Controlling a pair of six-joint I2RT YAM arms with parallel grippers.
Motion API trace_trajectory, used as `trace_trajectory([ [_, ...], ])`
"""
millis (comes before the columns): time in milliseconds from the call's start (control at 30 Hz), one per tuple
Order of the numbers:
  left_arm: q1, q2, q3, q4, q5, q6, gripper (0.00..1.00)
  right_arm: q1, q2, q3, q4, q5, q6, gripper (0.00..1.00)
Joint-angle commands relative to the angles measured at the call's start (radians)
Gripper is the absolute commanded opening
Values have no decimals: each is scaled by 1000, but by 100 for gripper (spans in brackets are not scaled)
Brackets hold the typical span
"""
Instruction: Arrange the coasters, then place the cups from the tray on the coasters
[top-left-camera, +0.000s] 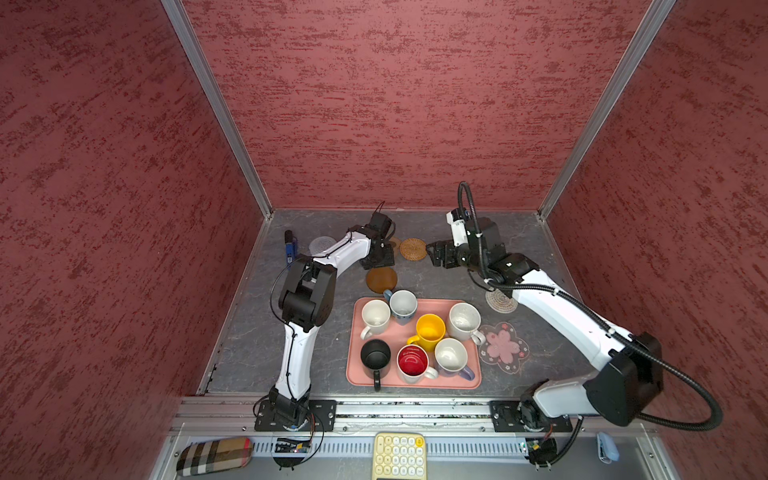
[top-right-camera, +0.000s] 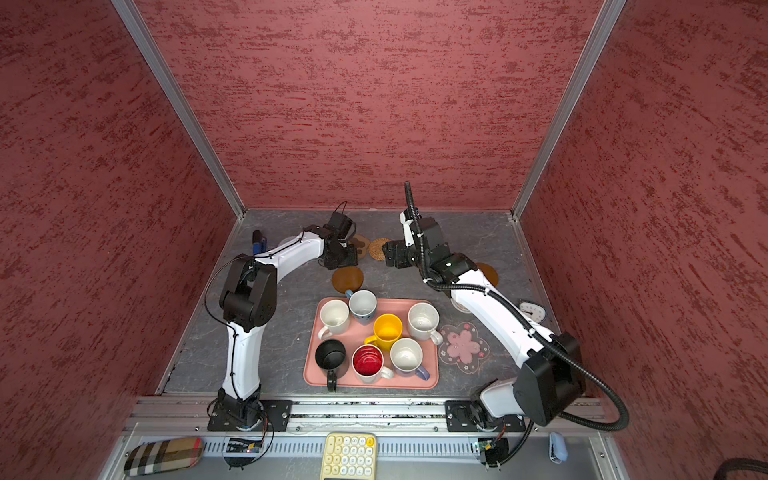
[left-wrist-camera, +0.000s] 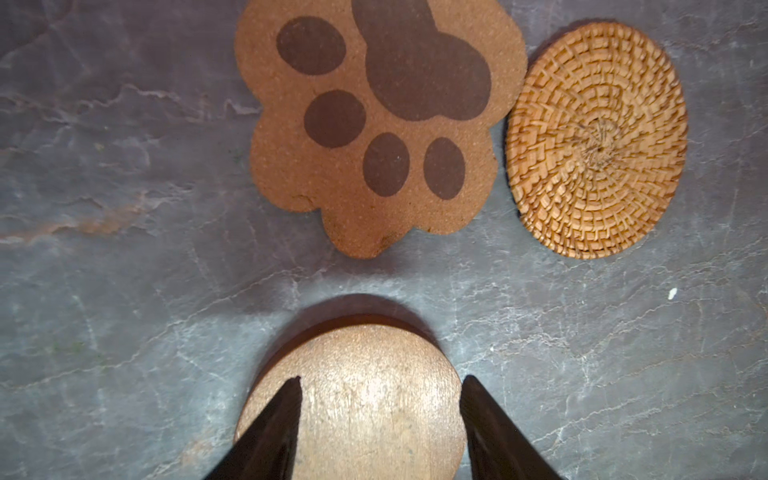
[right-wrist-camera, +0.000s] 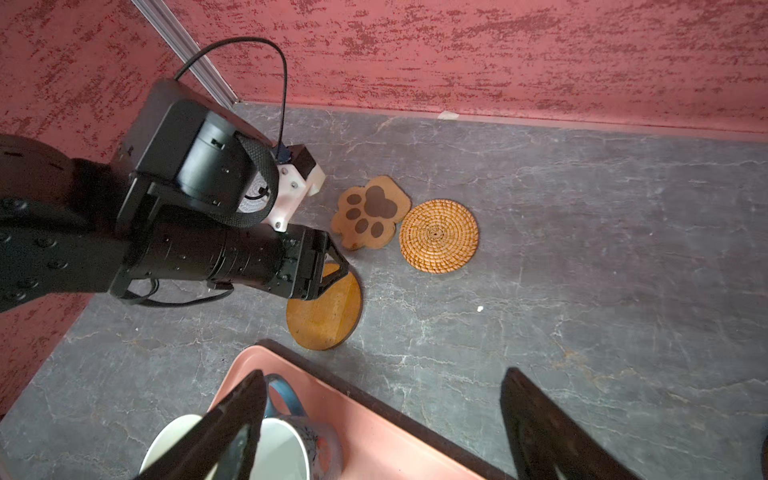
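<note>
**Item:** round brown wooden disc coaster.
**Location:** flat on the grey marbled tabletop, between the tan cork paw-shaped coaster and the salmon-pink rectangular tray, near the tray's far corner. A round wicker coaster lies just beside the paw.
**Left gripper**: jaws apart over the disc, one finger across its face and the other at its rim. No grasp can be seen.
**Right gripper**: spread wide and empty, high above the tabletop.
**Seven handled mugs**: all on the tray.
**Hazards, judged:** a thin flat disc offers little edge, so fingers closing on it may skid off, or shove it against the tray or the blue mug's handle. The two wrists also sit close together and could clash.
</note>
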Motion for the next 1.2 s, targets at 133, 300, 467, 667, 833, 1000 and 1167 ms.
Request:
trace_trajectory([
  [133,-3,-25,-90,10,48,20,58,-49,121,109,-28,-45,-31,89],
  [300,-10,-22,-123,14,19,12,58,-58,172,117,33,-79,-12,89],
  [467,-22,2,-118,-9,-54,2,55,-61,214,148,40,-102,-13,88],
  [667,-37,44,-57,-93,-241,38,52,-69,230,143,52,-118,-10,88],
  [833,-25,58,-21,-114,-283,46,52,-76,229,129,60,-126,-7,88],
  [1000,16,56,9,-128,-289,48,52,-82,240,134,65,-133,0,88],
  [1167,67,38,10,-117,-283,45,52,-82,271,162,47,-145,11,87],
])
